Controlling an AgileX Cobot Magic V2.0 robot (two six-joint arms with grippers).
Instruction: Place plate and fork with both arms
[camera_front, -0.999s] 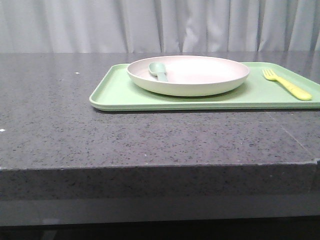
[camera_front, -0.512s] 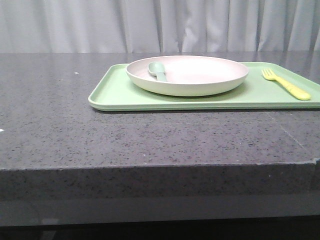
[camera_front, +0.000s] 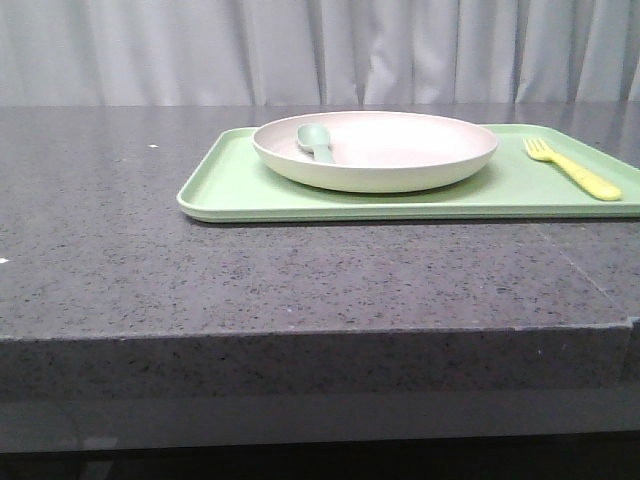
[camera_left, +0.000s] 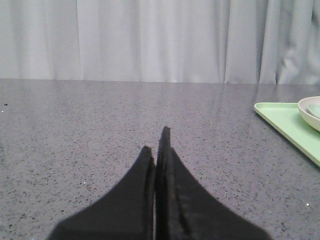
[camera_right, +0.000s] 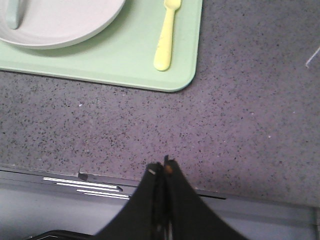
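Sitting on a green tray (camera_front: 250, 190) on the dark speckled desk (camera_front: 200, 280) is the big round plate (camera_front: 400, 160). A small pale green spoon (camera_front: 318, 142) lies inside the plate. The yellow fork (camera_front: 575, 170) lies flat on the same tray, near the plate on its right side but not touching it.

The plate and fork are both set on the tray, so the job looks like it is done. The left tool (camera_left: 156, 145) has its two black fingers pressed together with nothing between them. It sits low over bare desk, well apart from the tray, which only peeks in at the edge of its view. The right tool (camera_right: 161, 170) also has its fingers pressed together and holds nothing. It hangs by the front edge of the desk, with the fork and the tray corner ahead of it.

I think both tools will stay away and leave the plate and fork where they are. The right one is nearer the fork. The fork lies flat and thin.

From the front, neither arm shows at all. The tray runs off the right side of that view. Both wrist views show only part of the plate.
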